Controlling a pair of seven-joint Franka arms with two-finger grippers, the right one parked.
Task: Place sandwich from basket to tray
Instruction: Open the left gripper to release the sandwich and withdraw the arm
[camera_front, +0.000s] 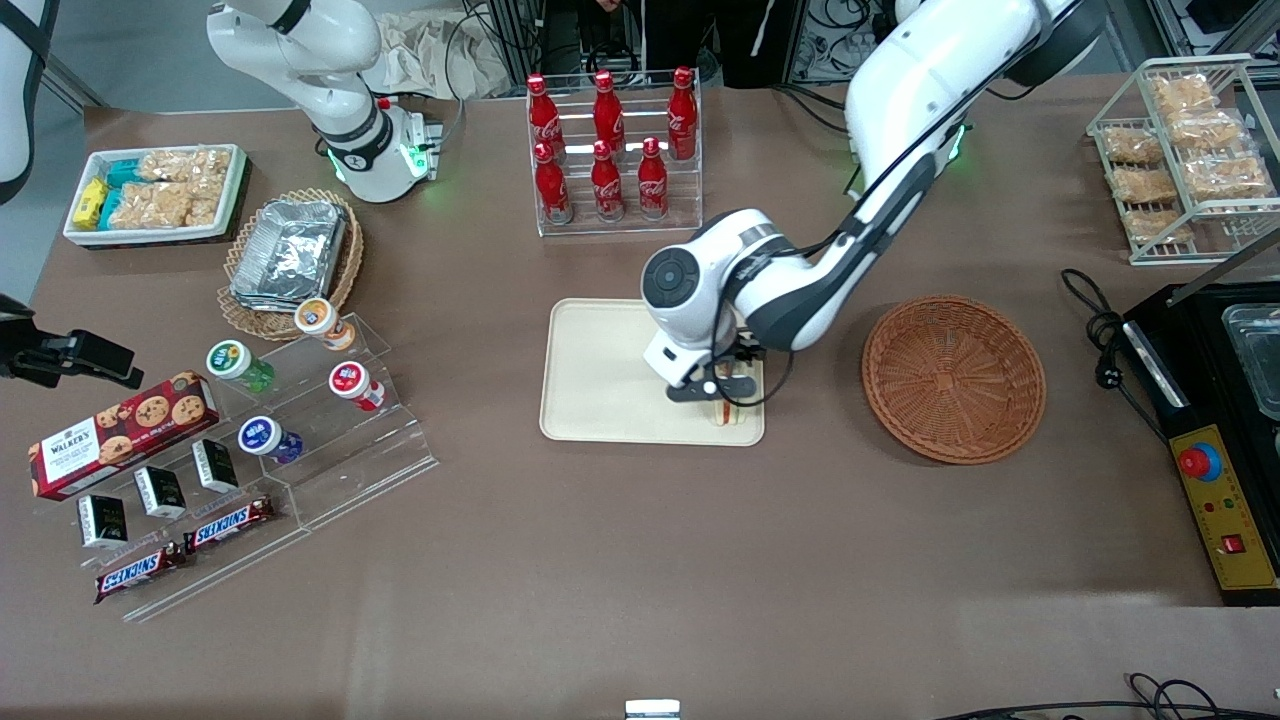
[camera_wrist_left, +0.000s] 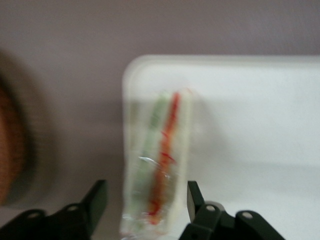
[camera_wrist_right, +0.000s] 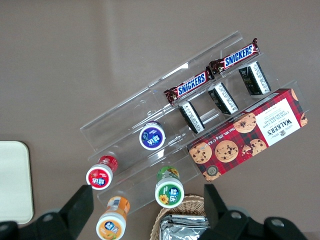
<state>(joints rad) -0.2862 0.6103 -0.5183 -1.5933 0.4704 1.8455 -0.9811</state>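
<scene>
While the left arm reaches low over the tabletop (camera_front: 620, 560), the front view shows its gripper (camera_front: 728, 392) above the corner of the tray (camera_front: 600, 370) that lies nearest the basket (camera_front: 953, 378) and toward the front camera. The sandwich (camera_front: 731, 412) shows only as a small striped patch under the wrist, on the tray's surface near its rim. The basket stands just beside the tray, toward the working arm's end of the tabletop, and holds nothing (its woven floor is bare). Judged from this layout, the transfer is essentially made and the sandwich sits at the closest reachable corner, the shortest path from the basket. This view hides the fingers under the wrist housing.

The left wrist view supplies what the front view lacks. The sandwich (camera_wrist_left: 160, 165) stands on edge, its green and orange-red filling layers running away from the camera, inside the rounded corner of the tray (camera_wrist_left: 260, 125). The fingers (camera_wrist_left: 96, 200) stand spread on either side of the wedge, with a gap visible at each flank, so they appear to pinch nothing; whether the sandwich rests fully on the tray cannot be told. A blurred edge of the basket (camera_wrist_left: 10, 150) shows beside the tray.

The right wrist view shows only one edge of the tray (camera_wrist_right: 15, 182) and neither sandwich nor left gripper.
</scene>
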